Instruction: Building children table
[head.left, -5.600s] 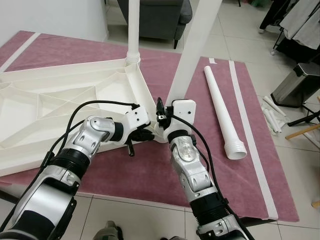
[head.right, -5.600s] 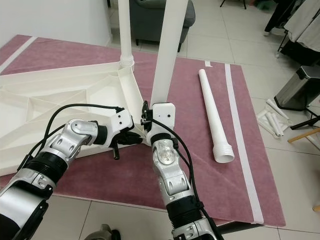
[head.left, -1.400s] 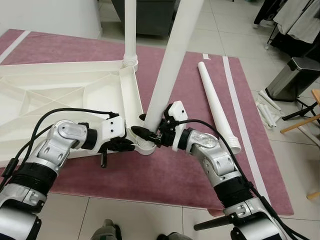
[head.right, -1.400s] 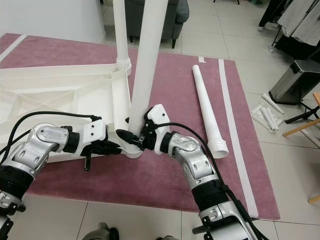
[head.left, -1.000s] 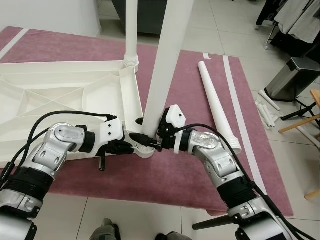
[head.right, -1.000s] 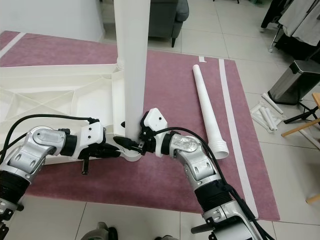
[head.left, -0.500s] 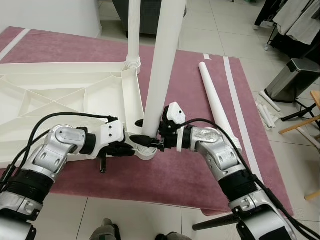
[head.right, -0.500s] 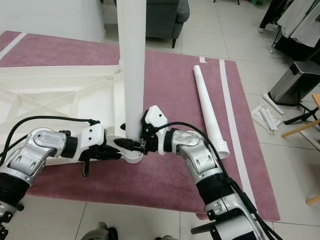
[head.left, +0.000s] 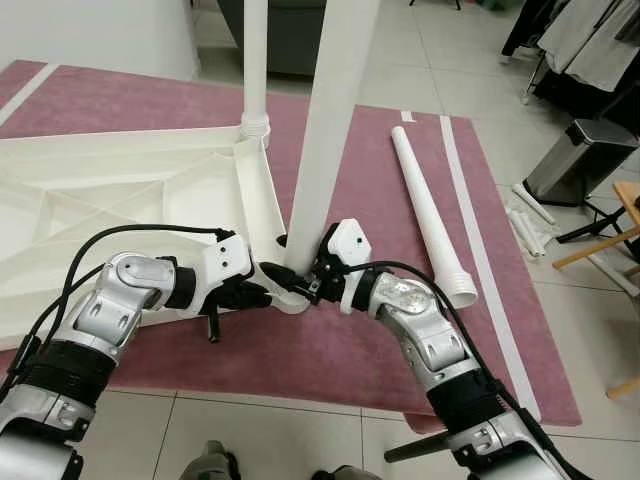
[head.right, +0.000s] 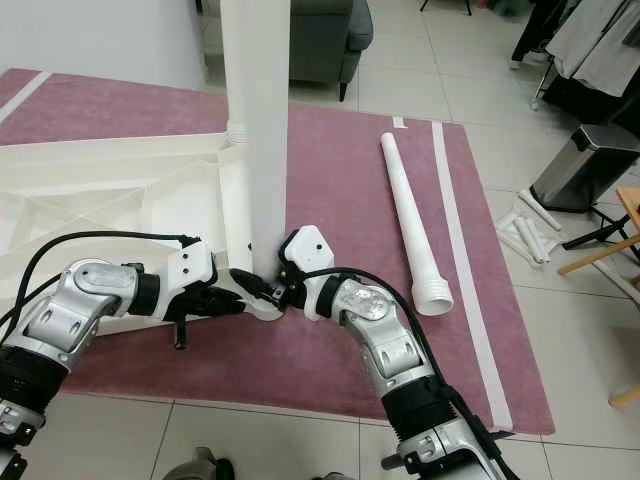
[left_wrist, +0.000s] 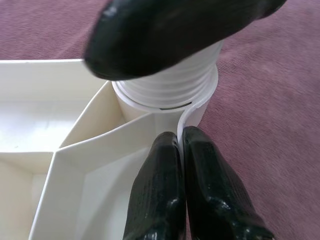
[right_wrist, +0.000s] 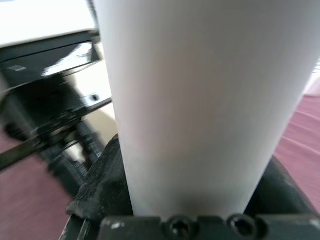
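Leg going into near corner socket

We hold the table leg (head.left: 325, 150) near its base w/ right end effector (head.left: 305, 285), fingers clamped round it. Left end effector (head.left: 268, 293), fingers pressed together on the wall of the corner socket (left_wrist: 172, 97), steadies the upturned tabletop (head.left: 120, 200) on the rug (head.left: 380, 200). Advice: keep leg plumb, threads square, twist w/o forcing; spare leg (head.left: 430, 220) waits nearby.

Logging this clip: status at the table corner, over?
Right pincer shut on the upright white plastic table leg at its base. Left pincer shut on the upturned white tabletop's corner rim. Spare white leg lies apart on the rug.
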